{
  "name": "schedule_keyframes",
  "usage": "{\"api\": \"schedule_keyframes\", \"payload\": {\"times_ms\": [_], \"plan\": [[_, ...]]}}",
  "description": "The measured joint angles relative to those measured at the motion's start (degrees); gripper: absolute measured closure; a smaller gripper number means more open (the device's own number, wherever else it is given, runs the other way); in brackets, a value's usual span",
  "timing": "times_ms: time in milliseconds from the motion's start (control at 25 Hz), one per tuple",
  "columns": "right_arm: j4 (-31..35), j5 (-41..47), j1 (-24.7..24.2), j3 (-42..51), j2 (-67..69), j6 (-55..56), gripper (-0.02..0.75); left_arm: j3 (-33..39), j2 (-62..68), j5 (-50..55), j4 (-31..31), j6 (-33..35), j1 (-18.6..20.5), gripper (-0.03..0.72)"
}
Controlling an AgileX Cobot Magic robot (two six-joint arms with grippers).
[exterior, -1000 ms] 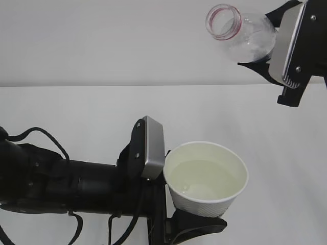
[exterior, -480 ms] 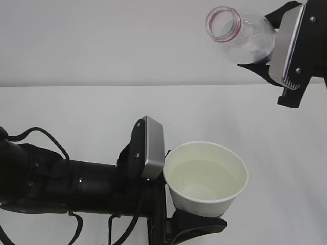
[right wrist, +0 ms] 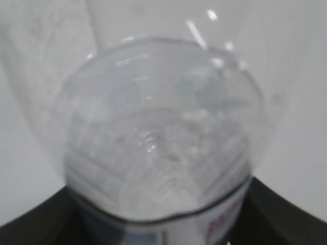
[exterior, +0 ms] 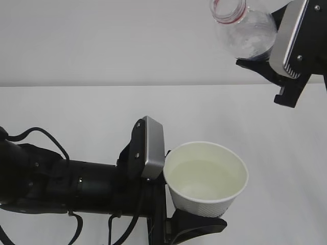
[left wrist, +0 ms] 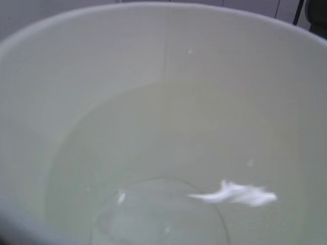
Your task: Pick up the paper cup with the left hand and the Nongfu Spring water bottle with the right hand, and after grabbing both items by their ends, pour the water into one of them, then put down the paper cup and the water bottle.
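Note:
The white paper cup (exterior: 207, 196) hangs above the table, low in the exterior view, and my left gripper (exterior: 171, 193) is shut on its sides. Clear water (exterior: 203, 176) lies in the cup. In the left wrist view the cup's cream inside (left wrist: 163, 76) fills the frame, with water (left wrist: 163, 214) at the bottom and no fingers showing. At the top right, my right gripper (exterior: 271, 51) is shut on the Nongfu Spring water bottle (exterior: 245, 33), which is uncapped. Its red-ringed mouth points up and left, well above the cup. The right wrist view shows the clear bottle (right wrist: 158, 138) between black fingers (right wrist: 30, 224).
A white table (exterior: 76, 107) runs under both arms, with a pale wall (exterior: 102, 41) behind it. The left arm's black body and loose cables (exterior: 46, 178) fill the lower left. A dark upright (left wrist: 301, 13) shows past the cup's rim.
The right gripper has tipped the bottle back, so its mouth points more upward and sits higher. The cup and the left arm have not moved.

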Motion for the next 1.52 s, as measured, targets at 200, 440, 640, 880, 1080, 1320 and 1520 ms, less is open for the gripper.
{"api": "schedule_keyframes", "payload": {"times_ms": [200,440,640,880,1080,1320,1520], "plan": [[0.0,0.0,0.0,0.0,0.0,2.3,0.259,0.0,0.0,0.0,0.0,0.0,0.0,0.109],[0.1,-1.0,0.0,0.0,0.0,7.3,0.259,0.0,0.0,0.0,0.0,0.0,0.0,0.109],[1.6,-1.2,0.0,0.0,0.0,9.4,0.259,0.0,0.0,0.0,0.0,0.0,0.0,0.109],[8.1,-2.2,-1.1,2.1,0.0,9.9,0.259,0.0,0.0,0.0,0.0,0.0,0.0,0.109],[13.3,-3.5,-3.7,4.5,0.0,9.9,0.259,0.0,0.0,0.0,0.0,0.0,0.0,0.109],[19.4,-3.5,-4.1,5.3,0.0,9.7,0.259,0.0,0.0,0.1,0.0,0.0,0.0,0.109],[24.7,-1.7,-4.1,5.3,0.0,8.7,0.259,0.0,0.0,0.1,0.0,0.0,0.0,0.109]]}}
